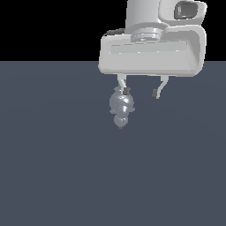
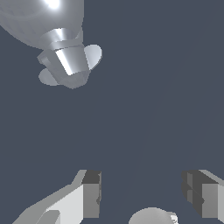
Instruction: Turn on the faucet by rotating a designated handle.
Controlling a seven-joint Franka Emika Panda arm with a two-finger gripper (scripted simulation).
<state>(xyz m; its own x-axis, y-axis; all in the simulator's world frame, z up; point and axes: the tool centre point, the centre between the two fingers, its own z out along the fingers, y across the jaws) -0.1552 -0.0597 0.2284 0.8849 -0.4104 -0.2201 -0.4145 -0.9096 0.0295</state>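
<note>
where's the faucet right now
In the exterior view the faucet sits just right of centre on the dark floor, beyond the open pincer, partly behind its finger on that view's left; they don't touch.

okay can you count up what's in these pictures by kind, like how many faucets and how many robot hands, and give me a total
Faucet: 1, small and silver-grey, beyond the hand's finger on the exterior view's left
Robot hand: 1, white, fingers apart with nothing between them
Total: 2
</note>
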